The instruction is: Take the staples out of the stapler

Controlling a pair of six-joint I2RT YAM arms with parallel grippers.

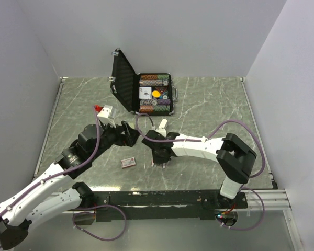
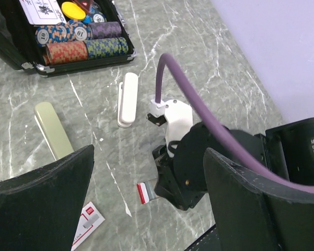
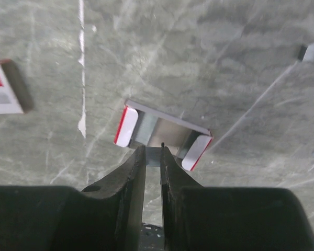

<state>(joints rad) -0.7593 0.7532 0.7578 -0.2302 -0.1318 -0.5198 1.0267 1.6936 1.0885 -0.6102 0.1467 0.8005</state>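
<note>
Right pincer [image 3: 153, 149] nips staples [image 3: 153, 158] at the mouth of the small box [image 3: 165, 130].

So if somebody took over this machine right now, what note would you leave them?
Left end effector: wide open, empty, hovering over the table.
Right end effector: nearly shut, seemingly pinching a staple strip at the edge of the small open box.
White stapler and pale green stapler lie apart on the table.
Done: one strip appears out.
Left: set it down. Whether either stapler holds more cannot be seen.
</note>
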